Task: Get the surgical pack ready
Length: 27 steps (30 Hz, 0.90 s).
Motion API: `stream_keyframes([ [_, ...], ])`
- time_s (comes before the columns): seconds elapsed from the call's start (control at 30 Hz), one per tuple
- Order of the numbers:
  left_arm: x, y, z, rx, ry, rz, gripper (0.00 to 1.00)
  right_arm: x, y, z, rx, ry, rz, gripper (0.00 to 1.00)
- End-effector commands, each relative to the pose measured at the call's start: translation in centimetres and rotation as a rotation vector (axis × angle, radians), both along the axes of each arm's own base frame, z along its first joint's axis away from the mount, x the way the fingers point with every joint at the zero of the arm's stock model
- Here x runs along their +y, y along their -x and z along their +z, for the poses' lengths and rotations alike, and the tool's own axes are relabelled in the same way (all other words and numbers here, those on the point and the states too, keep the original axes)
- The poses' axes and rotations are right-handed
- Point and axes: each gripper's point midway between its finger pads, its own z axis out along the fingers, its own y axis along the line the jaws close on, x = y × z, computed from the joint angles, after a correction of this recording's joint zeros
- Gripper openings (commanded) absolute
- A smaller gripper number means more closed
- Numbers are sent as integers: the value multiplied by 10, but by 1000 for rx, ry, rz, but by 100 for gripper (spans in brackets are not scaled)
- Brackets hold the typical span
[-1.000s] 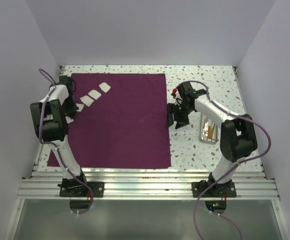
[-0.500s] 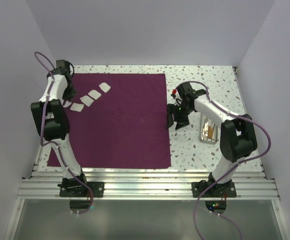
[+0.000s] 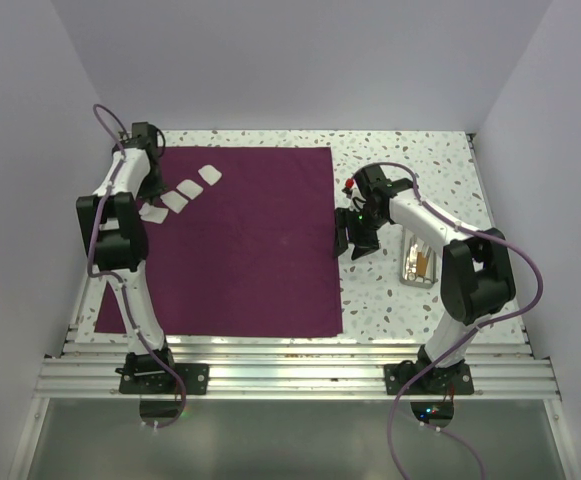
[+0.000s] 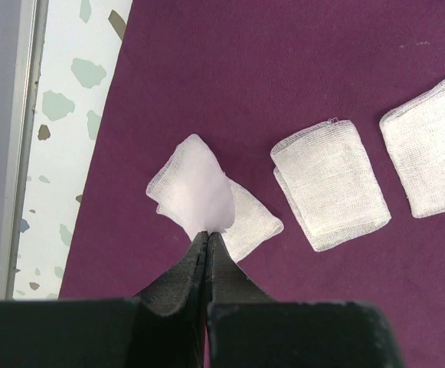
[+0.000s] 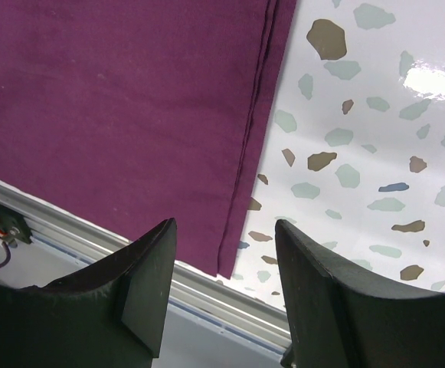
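Note:
The surgical pack (image 3: 250, 250) is a deep purple sheet spread flat over the left and middle of the table. Several white gauze squares (image 3: 188, 188) lie in a slanted row at its far left corner. My left gripper (image 4: 208, 233) is shut on a separate small white piece, held above the leftmost gauze square (image 4: 199, 184) on the sheet (image 4: 283, 69). From above, the left gripper (image 3: 154, 198) sits at the lower end of the row. My right gripper (image 5: 226, 230) hangs open over the sheet's right edge (image 5: 256, 130), holding nothing; the top view shows the right gripper (image 3: 355, 245) there too.
A small metal tray (image 3: 418, 258) with instruments lies right of the right gripper on the speckled table (image 3: 410, 160). A small red item (image 3: 350, 184) sits by the right wrist. White walls close in the left, back and right. A metal rail (image 3: 290, 350) runs along the near edge.
My left arm has swung from the sheet's left edge toward the back and right, coming over the lower end of the gauze row. The right arm has not moved.

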Motion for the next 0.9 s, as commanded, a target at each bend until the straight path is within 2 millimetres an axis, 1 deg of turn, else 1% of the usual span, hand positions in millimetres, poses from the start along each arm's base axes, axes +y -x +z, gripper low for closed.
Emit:
stream_keyframes([
  [0.0, 2, 2, 3, 23, -37, -27, 0, 3, 0, 7, -18, -14, 15, 58],
  [0.17, -1, 6, 1, 38, -59, -38, 0, 3, -1, 8, -25, -13, 20, 58],
  [0.33, -8, 7, -7, 60, -48, -57, 0, 4, -1, 8, -22, -18, 24, 58],
  [0.43, -12, 12, -15, 88, -49, -67, 0, 4, -2, 8, -25, -17, 27, 59],
  [0.53, -12, 19, -17, 107, -65, -66, 0, 5, -2, 7, -22, -20, 26, 59],
  [0.6, -7, 22, -14, 113, -93, -50, 0, 5, -2, 7, -23, -21, 26, 59],
  [0.7, 5, 26, -1, 112, -162, -7, 0, 5, -3, 6, -22, -24, 27, 59],
  [0.77, 11, 27, 9, 97, -191, 13, 0, 6, -4, 7, -24, -25, 29, 59],
  [0.87, 14, 24, 19, 73, -212, 30, 0, 7, -5, 7, -26, -29, 30, 59],
])
